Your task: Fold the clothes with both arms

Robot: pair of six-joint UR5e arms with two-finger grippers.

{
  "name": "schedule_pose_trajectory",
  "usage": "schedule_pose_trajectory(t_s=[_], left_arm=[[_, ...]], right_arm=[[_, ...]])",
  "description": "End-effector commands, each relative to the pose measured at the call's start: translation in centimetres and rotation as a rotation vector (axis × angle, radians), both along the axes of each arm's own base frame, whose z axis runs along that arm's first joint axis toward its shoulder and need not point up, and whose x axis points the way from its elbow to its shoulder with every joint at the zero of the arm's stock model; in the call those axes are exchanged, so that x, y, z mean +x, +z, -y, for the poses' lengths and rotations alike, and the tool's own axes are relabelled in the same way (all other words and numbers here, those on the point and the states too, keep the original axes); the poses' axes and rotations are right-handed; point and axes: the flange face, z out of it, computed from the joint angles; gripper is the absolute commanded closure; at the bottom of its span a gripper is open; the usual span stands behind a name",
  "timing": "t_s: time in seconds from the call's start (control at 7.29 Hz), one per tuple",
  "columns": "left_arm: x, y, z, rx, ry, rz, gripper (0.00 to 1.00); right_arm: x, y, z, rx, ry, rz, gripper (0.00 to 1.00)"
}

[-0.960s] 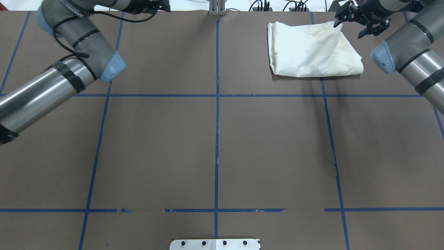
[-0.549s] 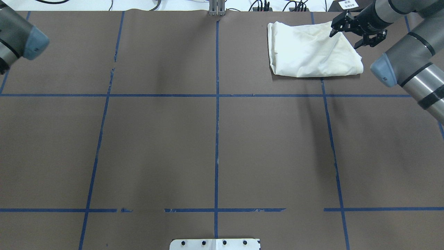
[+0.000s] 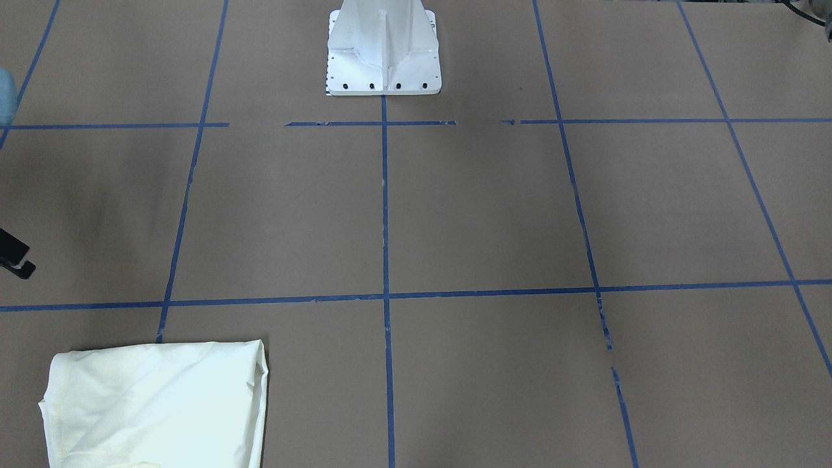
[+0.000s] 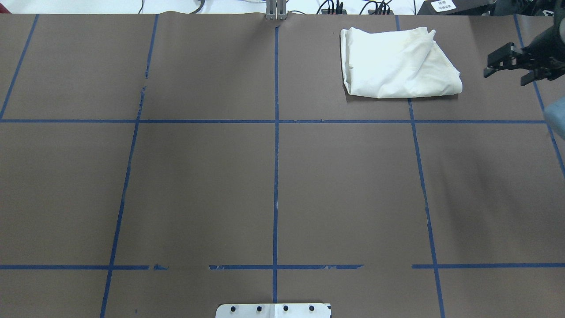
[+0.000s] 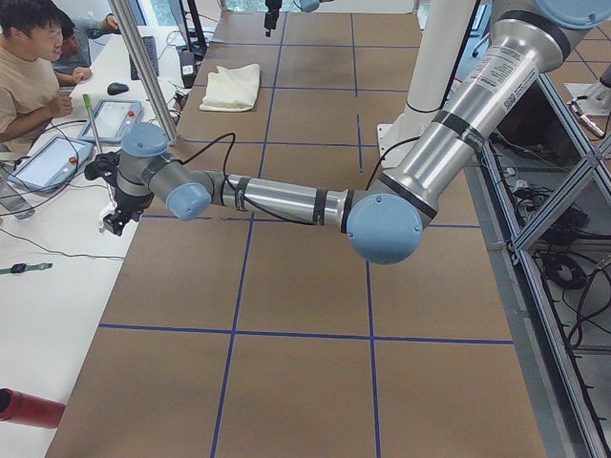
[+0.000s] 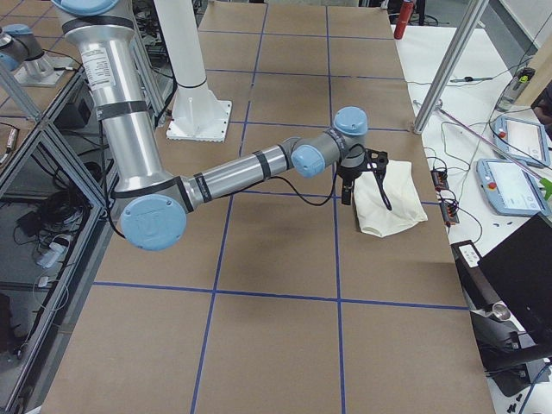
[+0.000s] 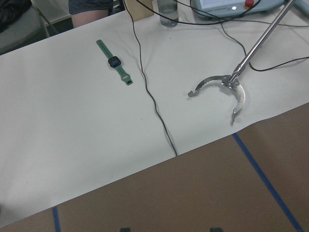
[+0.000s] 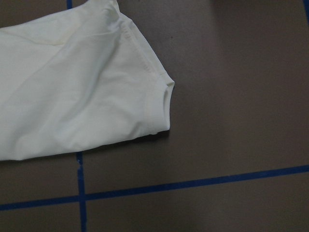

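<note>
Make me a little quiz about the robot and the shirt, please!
1. True or false: the right gripper is pinching the shirt.
2. What lies on the white side table in the left wrist view? A) a green watch B) a banana C) a teddy
3. Fill in: the tape lines on the brown table are ____.

Key: 1. False: its fingers are open, and it is off to one side of the shirt, not touching it. 2. A. 3. Blue.
</note>
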Motion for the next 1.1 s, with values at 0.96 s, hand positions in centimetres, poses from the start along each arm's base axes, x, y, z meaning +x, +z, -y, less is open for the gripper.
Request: schedule_pose_trajectory(t_s=[0.96], left_arm=[[-4.5,9.1,-23.0,-0.207,0.128,-0.148,0.0]], right_arm=[[12.0,9.6,-6.8,0.018,-0.265,-0.088,0.0]])
